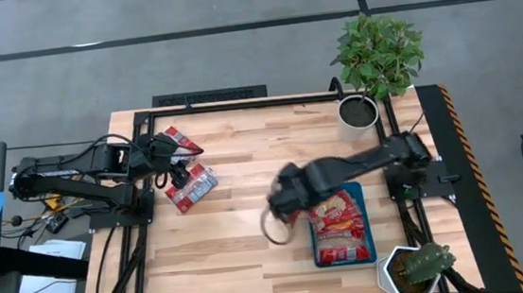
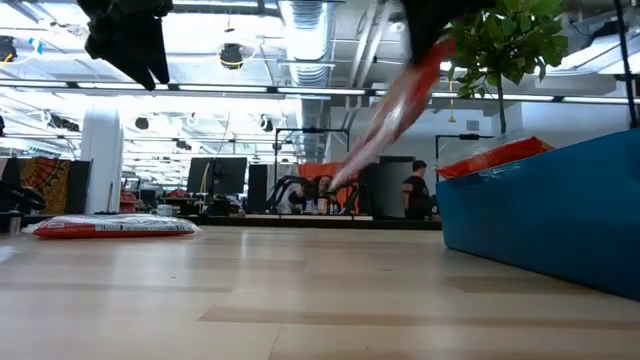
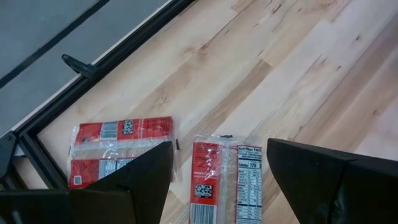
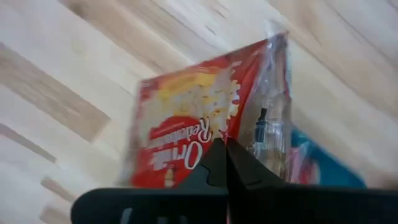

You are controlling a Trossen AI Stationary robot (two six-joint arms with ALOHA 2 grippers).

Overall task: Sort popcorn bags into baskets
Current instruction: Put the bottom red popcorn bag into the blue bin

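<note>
My right gripper [image 1: 286, 206] hangs over the table's middle, just left of the blue tray [image 1: 367, 242], and is shut on a red popcorn bag [image 2: 385, 120]. The tray holds several red bags [image 1: 336, 221]. My left gripper [image 1: 176, 168] is open and hovers above two bags lying flat at the table's left. One bag [image 3: 121, 140] lies nearer the far edge. The other bag [image 3: 224, 180] shows between the fingers. In the low view a flat bag [image 2: 110, 226] rests on the wood. My right gripper pinches the red bag between its two shut fingers at one edge [image 4: 211, 140], by the printed label, coming from above. The bag hangs tilted below the fingers. Its lower end [image 2: 340, 180] is clear of the table.
A white pot with a leafy plant [image 1: 360, 109] stands at the far right. A white pot with a cactus [image 1: 415, 271] sits at the near right corner. Black frame rails [image 1: 210, 103] run along the far edge. Bare wood [image 1: 233, 253] lies between the arms.
</note>
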